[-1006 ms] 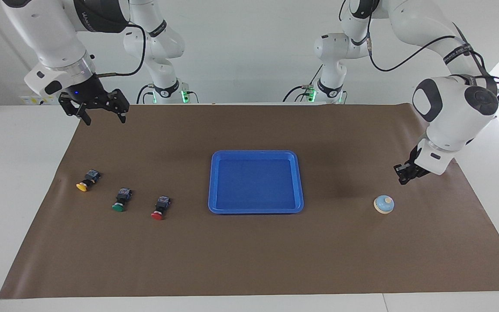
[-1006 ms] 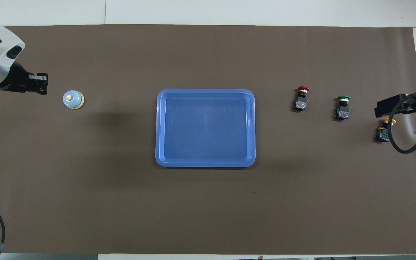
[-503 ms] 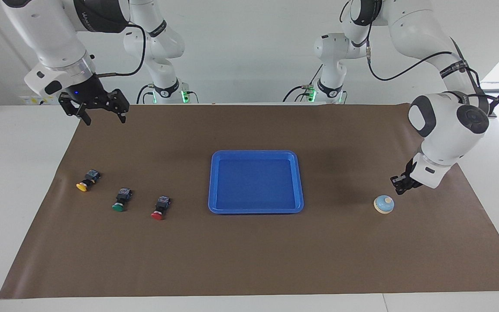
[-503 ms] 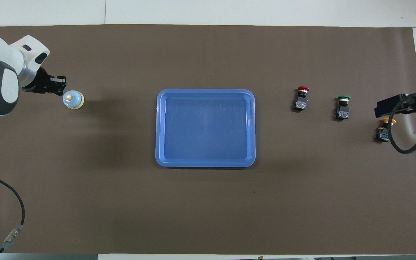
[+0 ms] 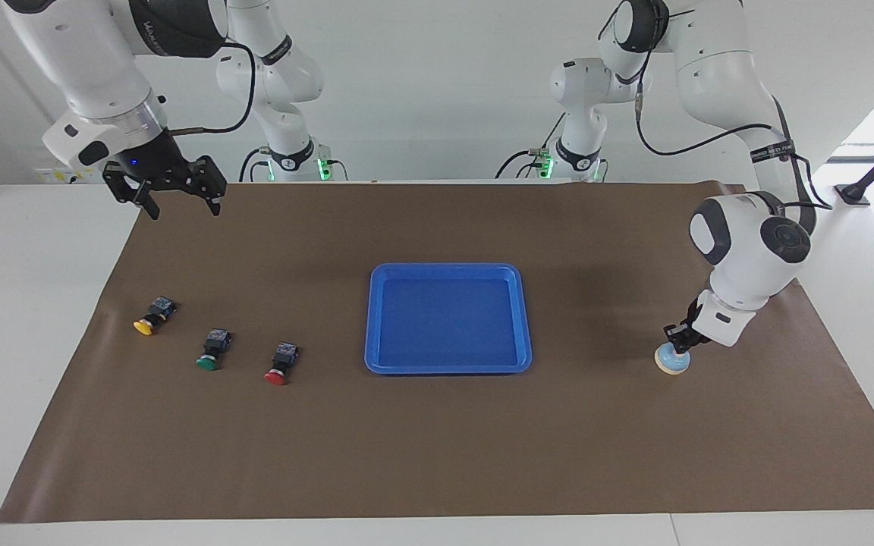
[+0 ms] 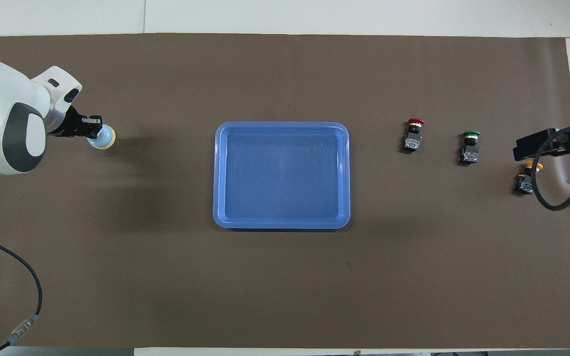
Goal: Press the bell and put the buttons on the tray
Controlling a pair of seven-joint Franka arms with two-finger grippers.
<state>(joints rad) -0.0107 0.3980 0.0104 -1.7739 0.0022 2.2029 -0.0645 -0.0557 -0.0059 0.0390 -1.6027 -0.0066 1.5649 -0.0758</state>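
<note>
From the facing camera I see my left claw (image 5: 677, 334) pinched closed, its tip down on top of the bell (image 5: 671, 359) at the left arm's end of the bench (image 5: 437, 455). My right claw (image 5: 176, 194) waits spread wide and empty, up over the brown mat's corner.

Overhead, the tray (image 6: 281, 225) sits mid-mat, with the red button (image 6: 412, 134), green button (image 6: 470, 146) and yellow button (image 6: 526, 178) toward the right arm's end.

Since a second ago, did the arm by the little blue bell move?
Yes. The left gripper, shut, has come down toward the tray's side and now sits on top of the bell, which stayed put.
</note>
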